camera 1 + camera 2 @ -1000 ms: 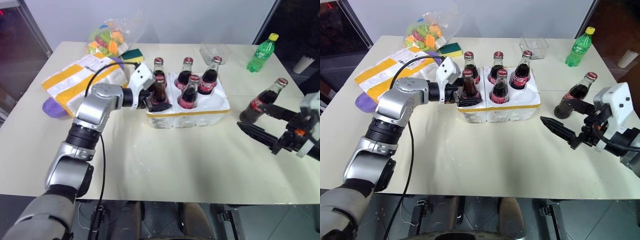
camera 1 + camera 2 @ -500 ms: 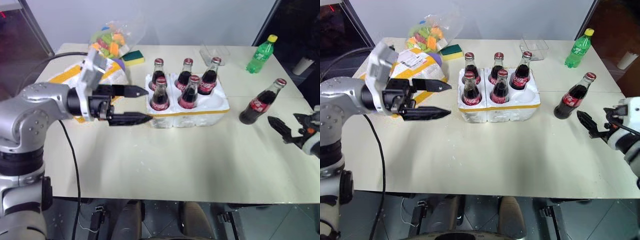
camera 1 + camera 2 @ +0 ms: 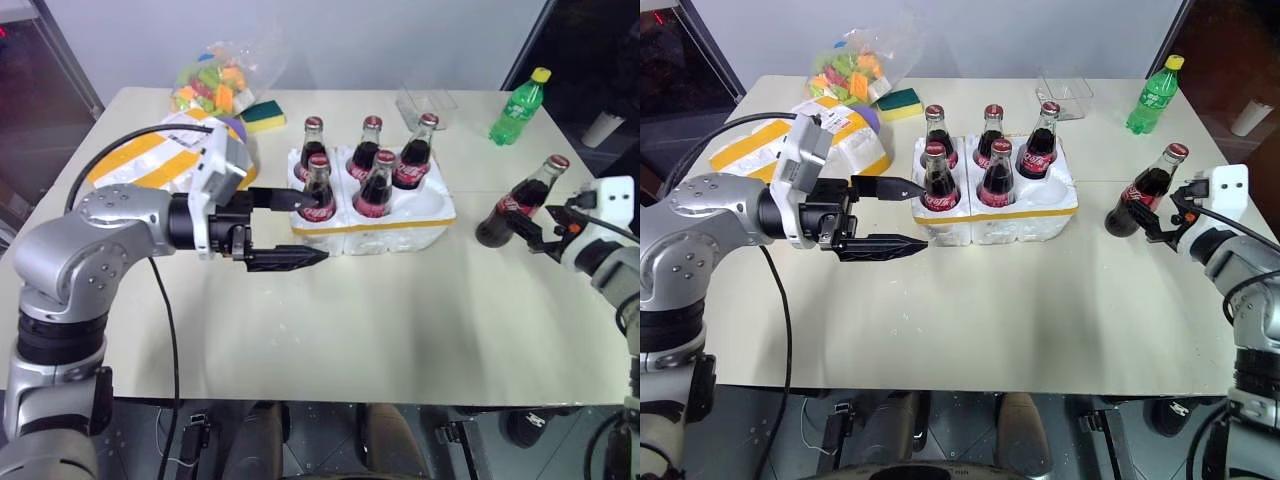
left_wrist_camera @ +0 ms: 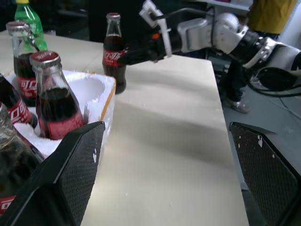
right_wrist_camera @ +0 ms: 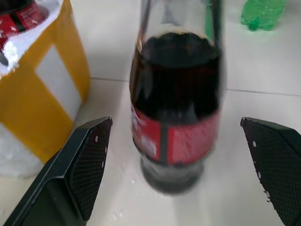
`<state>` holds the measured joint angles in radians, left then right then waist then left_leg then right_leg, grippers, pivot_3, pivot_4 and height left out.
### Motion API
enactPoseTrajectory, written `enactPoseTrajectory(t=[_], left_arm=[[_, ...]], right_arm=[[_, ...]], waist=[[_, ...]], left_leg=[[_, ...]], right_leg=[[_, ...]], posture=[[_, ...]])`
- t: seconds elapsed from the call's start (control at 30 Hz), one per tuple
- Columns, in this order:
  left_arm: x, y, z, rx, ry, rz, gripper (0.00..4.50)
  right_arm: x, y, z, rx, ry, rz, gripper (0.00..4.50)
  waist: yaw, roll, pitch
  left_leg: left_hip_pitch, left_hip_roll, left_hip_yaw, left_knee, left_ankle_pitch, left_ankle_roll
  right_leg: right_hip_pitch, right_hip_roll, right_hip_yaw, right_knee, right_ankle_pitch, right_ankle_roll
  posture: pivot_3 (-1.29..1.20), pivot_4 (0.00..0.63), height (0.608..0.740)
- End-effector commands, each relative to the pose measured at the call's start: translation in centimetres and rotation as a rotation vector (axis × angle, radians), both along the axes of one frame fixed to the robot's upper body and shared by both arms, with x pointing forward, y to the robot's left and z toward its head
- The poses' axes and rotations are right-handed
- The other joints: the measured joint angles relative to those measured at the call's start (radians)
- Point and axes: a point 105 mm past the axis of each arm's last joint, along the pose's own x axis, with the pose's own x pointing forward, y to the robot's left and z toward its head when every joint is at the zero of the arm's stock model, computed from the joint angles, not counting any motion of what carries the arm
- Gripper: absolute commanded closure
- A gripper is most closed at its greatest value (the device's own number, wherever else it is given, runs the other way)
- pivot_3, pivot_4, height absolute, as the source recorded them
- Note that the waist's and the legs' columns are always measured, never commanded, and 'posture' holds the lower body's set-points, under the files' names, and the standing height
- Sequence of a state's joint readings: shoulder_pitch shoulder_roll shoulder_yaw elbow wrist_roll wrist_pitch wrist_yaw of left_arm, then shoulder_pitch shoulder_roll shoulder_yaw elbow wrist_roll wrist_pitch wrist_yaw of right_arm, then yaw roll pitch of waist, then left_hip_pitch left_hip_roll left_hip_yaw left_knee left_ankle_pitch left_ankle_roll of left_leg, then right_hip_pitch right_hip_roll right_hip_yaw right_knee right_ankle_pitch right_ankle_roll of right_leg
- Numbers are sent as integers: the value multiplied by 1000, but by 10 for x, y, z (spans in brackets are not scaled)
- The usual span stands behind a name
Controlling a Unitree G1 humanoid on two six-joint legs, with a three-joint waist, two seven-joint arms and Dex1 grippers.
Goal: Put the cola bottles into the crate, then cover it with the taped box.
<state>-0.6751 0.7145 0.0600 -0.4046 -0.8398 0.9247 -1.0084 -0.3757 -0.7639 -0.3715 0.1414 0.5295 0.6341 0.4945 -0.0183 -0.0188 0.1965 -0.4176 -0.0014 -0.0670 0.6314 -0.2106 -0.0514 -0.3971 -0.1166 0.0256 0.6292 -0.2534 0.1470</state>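
Observation:
The white foam crate (image 3: 437, 212) with its thin yellow band holds several cola bottles (image 3: 377, 186); its front right well is empty. One more cola bottle (image 3: 514, 199) stands alone on the table to the right. My right gripper (image 5: 175, 121) is open, one finger on each side of that bottle's lower body and not touching it. In front of the crate's left end, my left gripper (image 3: 321, 229) hangs open and empty, pointing right. The taped box (image 3: 142, 164) lies at the back left, partly hidden behind my left arm.
A green yellow-capped bottle (image 3: 520, 106) stands at the far right. A clear plastic tub (image 3: 428, 102) sits behind the crate. A bag of coloured pieces (image 3: 214, 78) and a green-yellow sponge (image 3: 264, 114) lie at the back left. Bare tabletop (image 3: 400, 310) spreads in front of the crate.
My left gripper has drawn back from the front left bottle in the crate, staying open. My right gripper has moved forward, and its fingers now flank the lone bottle.

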Motion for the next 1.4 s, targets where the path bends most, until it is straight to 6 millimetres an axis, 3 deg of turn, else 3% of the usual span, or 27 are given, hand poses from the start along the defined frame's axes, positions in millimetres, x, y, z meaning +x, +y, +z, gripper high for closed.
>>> enactPoseTrajectory(t=[0.03,0.1,0.2,0.27,0.37,0.43,0.57,0.77,0.97,1.13,1.37,1.4], left_arm=[[-3,-4,10,-11,-59,-14,80],[-1,-4,9,-8,-66,-10,80],[1,-4,11,-14,-74,-4,0],[2,-3,13,-21,-75,6,0],[6,0,11,-17,-74,31,0],[9,3,8,-14,-69,55,0],[13,8,6,-22,-66,95,0],[16,8,3,-20,-70,116,0],[19,9,5,-28,-87,136,0],[19,11,7,-31,-99,148,0],[18,15,3,-4,-115,179,0],[18,16,1,11,-123,191,0]], right_arm=[[11,1,8,-4,-42,9,0],[18,-1,3,-14,-35,-5,0],[24,-2,3,-21,-59,-10,819],[23,-1,10,-34,-93,-3,1707],[17,1,33,-54,-184,6,1702],[11,8,59,-36,-272,42,1702],[-11,48,111,58,-404,259,1702],[-20,97,127,75,-383,462,1702],[-12,124,103,7,-269,550,1702],[4,129,75,-102,-186,520,1702],[24,132,31,-117,-61,485,1702],[27,130,27,-108,-41,470,1202]], waist=[[0,0,0],[0,0,0],[0,0,0],[1,0,0],[1,1,1],[1,4,3],[-4,12,7],[1,11,7],[5,11,7],[3,11,7],[2,11,7],[1,11,7]], left_leg=[[0,0,0,0,0,0],[0,0,0,0,0,0],[0,0,0,0,0,0],[0,0,0,-1,0,0],[0,0,0,-1,0,0],[-1,0,0,-1,0,0],[-4,0,0,-1,0,0],[-5,0,0,-1,0,0],[-7,0,0,0,0,0],[-8,0,0,-1,0,0],[-8,0,0,-1,0,0],[-8,0,0,-1,0,0]], right_leg=[[0,0,0,0,0,1],[0,0,0,0,0,1],[0,0,0,0,0,0],[0,0,0,0,1,1],[0,0,0,0,1,2],[-1,0,0,0,1,2],[-6,0,1,1,1,2],[-7,1,1,1,1,2],[-7,0,0,1,1,2],[-9,1,0,1,1,2],[-9,1,0,1,1,2],[-9,1,0,1,1,2]], posture=[[0,150,739],[0,150,739],[0,150,739],[0,150,739],[0,150,739],[0,150,739],[0,150,739],[0,150,739],[0,150,739],[0,150,739],[0,150,739],[0,150,739]])
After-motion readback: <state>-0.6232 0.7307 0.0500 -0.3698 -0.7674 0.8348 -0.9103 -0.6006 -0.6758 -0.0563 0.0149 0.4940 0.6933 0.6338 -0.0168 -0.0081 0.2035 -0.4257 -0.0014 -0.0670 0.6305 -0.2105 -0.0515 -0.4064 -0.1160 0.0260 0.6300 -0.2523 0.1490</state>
